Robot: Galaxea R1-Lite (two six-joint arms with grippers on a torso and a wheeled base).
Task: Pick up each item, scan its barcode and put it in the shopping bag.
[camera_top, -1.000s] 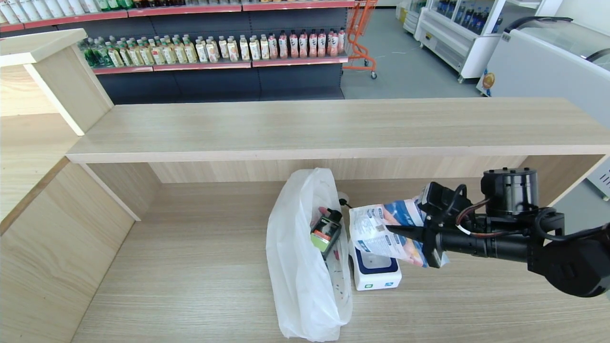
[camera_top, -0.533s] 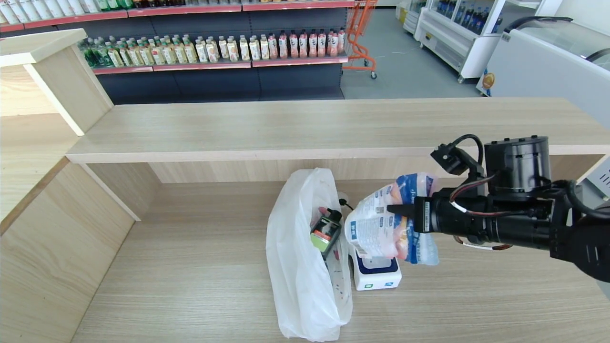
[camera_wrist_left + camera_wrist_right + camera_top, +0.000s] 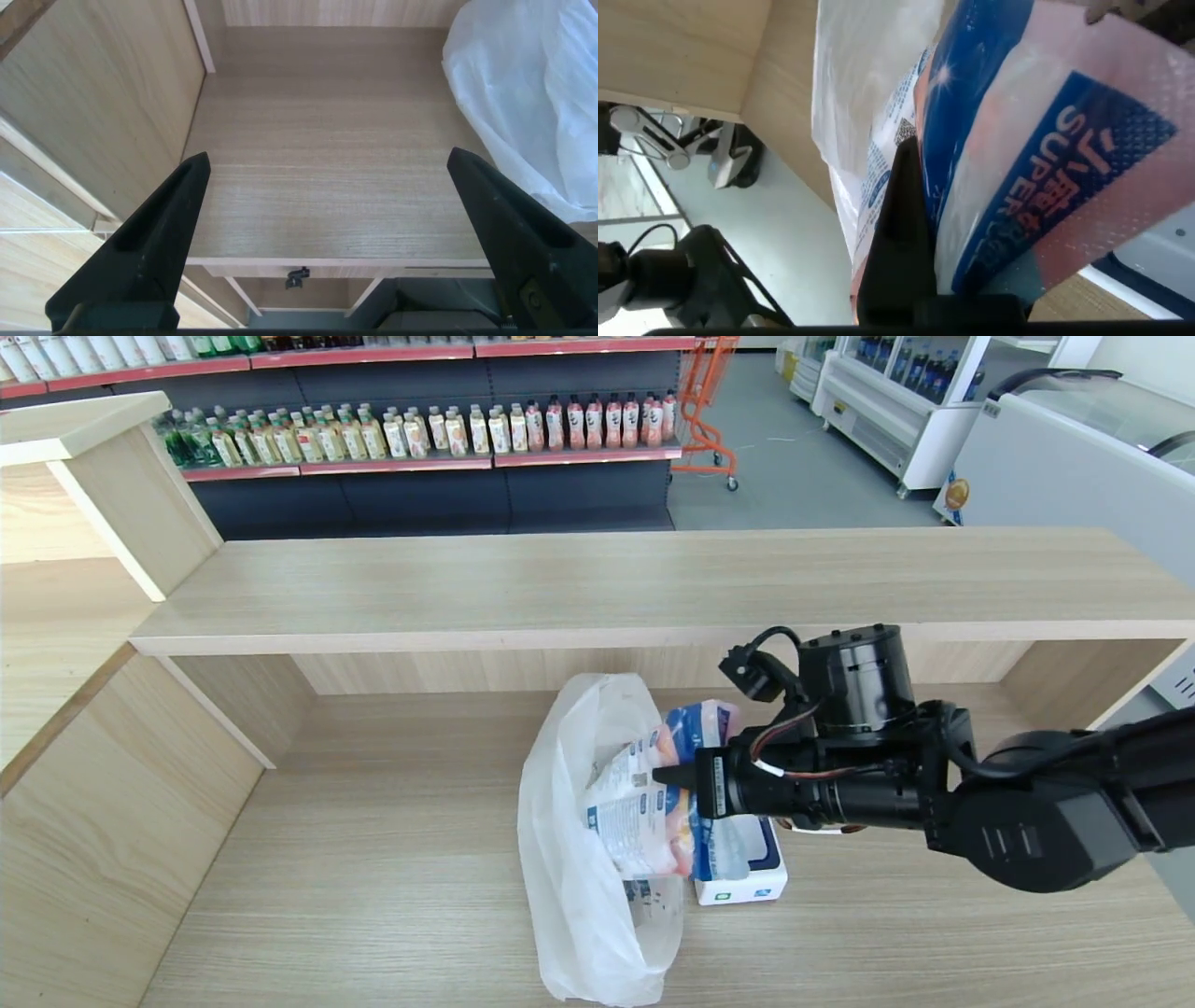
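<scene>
Right fingers (image 3: 674,776) pinch glossy packet (image 3: 621,805) | at filmy white shopping bag (image 3: 560,859)

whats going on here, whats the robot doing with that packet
The robot is bagging groceries at a wooden counter. Its right gripper is shut on a blue, white and pink packet and holds it at the open mouth of the white shopping bag. A small white and blue box, likely the scanner, sits right beside the bag. The left gripper is open over bare counter next to the bag, holding nothing.
</scene>
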